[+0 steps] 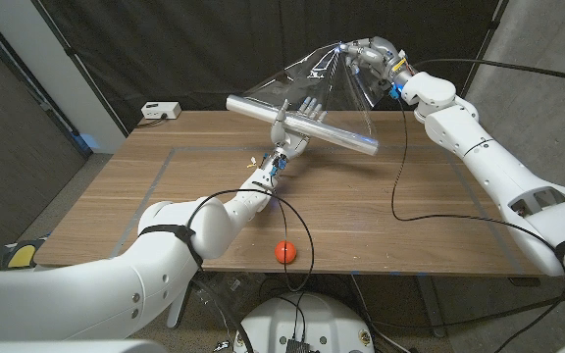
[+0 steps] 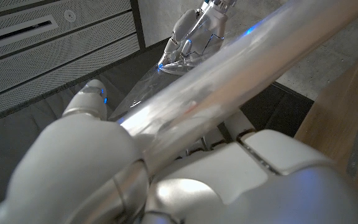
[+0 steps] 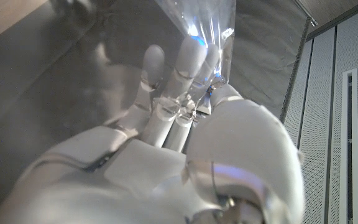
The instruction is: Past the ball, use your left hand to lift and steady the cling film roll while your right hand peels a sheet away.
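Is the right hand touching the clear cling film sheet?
Touching. In the right wrist view the right hand pinches the gathered clear cling film sheet between its fingertips.

even light, film glare, blurred wrist views

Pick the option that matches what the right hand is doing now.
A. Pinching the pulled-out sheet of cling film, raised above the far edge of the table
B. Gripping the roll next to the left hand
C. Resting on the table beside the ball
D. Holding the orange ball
A: the right hand pinches the stretched sheet up high, while the left hand holds the cling film roll.
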Robot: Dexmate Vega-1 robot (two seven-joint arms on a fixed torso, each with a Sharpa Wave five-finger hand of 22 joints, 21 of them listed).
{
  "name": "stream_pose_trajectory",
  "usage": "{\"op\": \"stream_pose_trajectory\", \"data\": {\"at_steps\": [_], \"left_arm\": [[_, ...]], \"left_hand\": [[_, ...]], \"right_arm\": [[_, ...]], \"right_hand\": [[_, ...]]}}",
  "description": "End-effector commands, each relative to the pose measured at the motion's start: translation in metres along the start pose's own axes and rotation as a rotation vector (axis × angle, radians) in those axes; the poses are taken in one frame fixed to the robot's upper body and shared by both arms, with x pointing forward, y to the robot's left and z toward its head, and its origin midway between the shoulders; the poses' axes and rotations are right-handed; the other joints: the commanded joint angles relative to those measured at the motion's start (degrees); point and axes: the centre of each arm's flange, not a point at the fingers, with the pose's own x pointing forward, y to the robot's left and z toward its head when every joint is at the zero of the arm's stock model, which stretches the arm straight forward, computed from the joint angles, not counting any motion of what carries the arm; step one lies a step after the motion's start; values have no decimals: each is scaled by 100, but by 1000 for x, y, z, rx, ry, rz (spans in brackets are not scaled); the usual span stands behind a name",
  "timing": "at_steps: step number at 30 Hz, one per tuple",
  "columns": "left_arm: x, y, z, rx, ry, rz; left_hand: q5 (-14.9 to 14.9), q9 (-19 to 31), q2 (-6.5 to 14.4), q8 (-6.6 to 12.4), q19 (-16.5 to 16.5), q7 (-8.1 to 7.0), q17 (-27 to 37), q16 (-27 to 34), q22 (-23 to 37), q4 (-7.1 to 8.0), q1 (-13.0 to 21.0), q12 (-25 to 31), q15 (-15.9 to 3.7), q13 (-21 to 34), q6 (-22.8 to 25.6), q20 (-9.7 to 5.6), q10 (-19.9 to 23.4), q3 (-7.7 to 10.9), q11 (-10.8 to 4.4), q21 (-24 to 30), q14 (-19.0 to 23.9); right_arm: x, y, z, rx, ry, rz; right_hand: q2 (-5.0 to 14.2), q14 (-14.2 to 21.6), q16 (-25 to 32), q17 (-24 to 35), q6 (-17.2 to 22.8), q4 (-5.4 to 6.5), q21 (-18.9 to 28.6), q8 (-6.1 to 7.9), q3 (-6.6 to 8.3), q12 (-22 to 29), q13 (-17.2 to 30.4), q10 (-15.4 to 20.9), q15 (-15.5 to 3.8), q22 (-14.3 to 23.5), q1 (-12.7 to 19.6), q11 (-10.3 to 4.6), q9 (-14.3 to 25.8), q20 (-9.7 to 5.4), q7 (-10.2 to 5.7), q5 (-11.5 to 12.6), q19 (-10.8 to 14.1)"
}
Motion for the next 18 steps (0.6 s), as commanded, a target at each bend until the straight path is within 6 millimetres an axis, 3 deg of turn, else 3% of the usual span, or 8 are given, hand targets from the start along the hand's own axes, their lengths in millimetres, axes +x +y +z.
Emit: {"op": "stream_pose_trajectory", "data": {"at_steps": [1, 7, 14, 15, 16, 17, 18], "left_arm": [[1, 1, 1, -1, -1, 9], [1, 1, 1, 1, 1, 5], [0, 0, 2, 4, -2, -3], [0, 0, 2, 3, -3, -5], [0, 0, 2, 3, -3, -7], [0, -1, 2, 4, -3, -8], [0, -1, 2, 6, -3, -10]], "left_hand": [[46, 20, 36, -3, 2, 17, 21, 15, 6, 10, 3, -25, -159, 9, 8, 2, -35, -42, -15, -25, -25], [63, 21, 45, -8, 4, 8, 22, 26, 7, 3, -3, -19, -160, 13, 9, 2, -33, -80, -15, -38, -31], [81, 22, 56, -10, 2, 2, 24, 37, 8, -1, -11, -17, -163, 17, 17, -3, -38, -118, -20, -53, -34], [84, 22, 59, -10, 1, 8, 25, 38, 9, -2, -14, -16, -162, 17, 20, -1, -38, -126, -19, -56, -37], [87, 23, 60, -11, 3, 6, 25, 40, 9, -2, -16, -15, -165, 18, 19, -4, -39, -131, -19, -57, -36], [90, 23, 62, -12, 4, 9, 25, 42, 9, -2, -17, -14, -168, 19, 20, -2, -38, -137, -19, -59, -36], [93, 23, 64, -13, 6, 10, 26, 43, 9, -3, -19, -14, -167, 19, 21, -5, -39, -144, -21, -61, -38]], "right_arm": [[2, -3, 2, -2, -9, -24], [3, -3, 0, 6, 11, 18], [5, -3, -2, 24, 21, 41], [5, -2, -3, 33, 15, 45], [5, -2, -3, 40, 10, 55], [6, -2, -5, 44, 6, 68], [6, -1, -5, 48, 3, 79]], "right_hand": [[-5, -225, -44, -31, 140, 8, 23, 34, -18, 12, -15, 333, -223, 12, 72, -313, 7, -833, 75, 32, -46], [30, -242, -157, -163, 122, 64, 20, 12, -25, -48, -113, 325, -218, 2, 37, -314, -36, -832, 33, 33, -72], [70, -229, -520, -589, 92, 244, -18, 6, 49, -319, -528, 242, -192, -56, -79, -236, -155, -853, 41, 20, -189], [18, -251, -729, -837, -9, 358, -77, -20, 74, -520, -777, 117, -165, -141, -221, -156, -243, -859, 17, -37, -170], [-103, -346, -967, -1110, -202, 537, -191, -38, -16, -698, -1000, 26, -168, -286, -541, -143, -337, -850, -6, -83, -197], [-269, -546, -1279, -1429, -455, 723, -357, -52, -131, -987, -1245, -298, -139, -493, -919, -46, -451, -836, 24, -103, -250], [-515, -957, -1740, -1878, -880, 1029, -614, -57, -363, -1345, -1508, -666, -118, -811, -1527, 115, -624, -808, 32, -98, -351]]}}
